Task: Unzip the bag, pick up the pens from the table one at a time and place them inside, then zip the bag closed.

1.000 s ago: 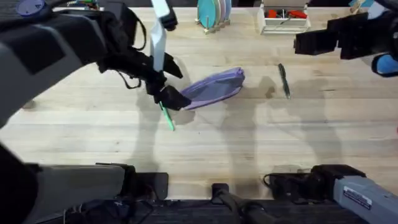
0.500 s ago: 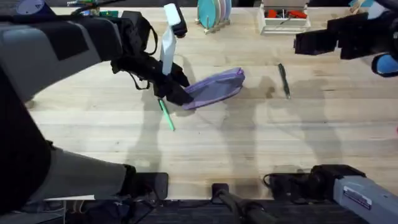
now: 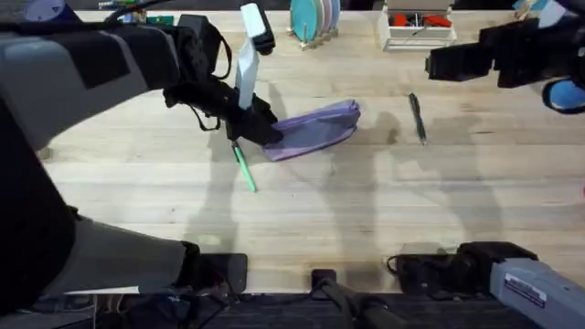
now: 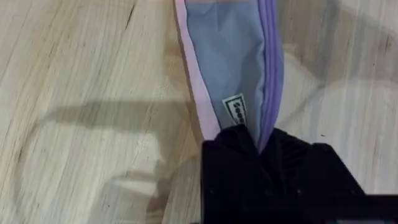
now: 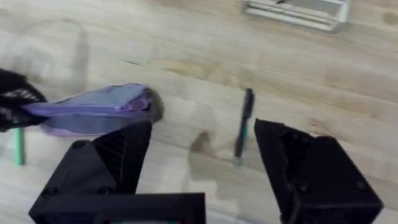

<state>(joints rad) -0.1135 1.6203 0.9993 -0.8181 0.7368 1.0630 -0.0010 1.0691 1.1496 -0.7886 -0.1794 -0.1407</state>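
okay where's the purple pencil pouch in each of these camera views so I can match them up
Overhead: the soft lilac-purple fabric pouch lies mid-table, the left gripper at its near-left end.
Left wrist: it runs up from the black fingers pinching its end.
Right wrist: it lies left of centre.
Shared landmark: the dark stick pen, in the overhead and right wrist views.

Bright, even light falls from above on the pale counter [image 3: 366, 210], with no harsh glare. Soft grey shadows of the arms spread across the planks below and to the right of the bag [image 3: 315, 128], and a broad one lies beside the bag in the left wrist view. The left arm [image 3: 82, 73] rises close under the overhead camera and shows large, dark and blurred. In the right wrist view the bag [image 5: 93, 111] and the dark pen [image 5: 244, 124] look smeared and soft.
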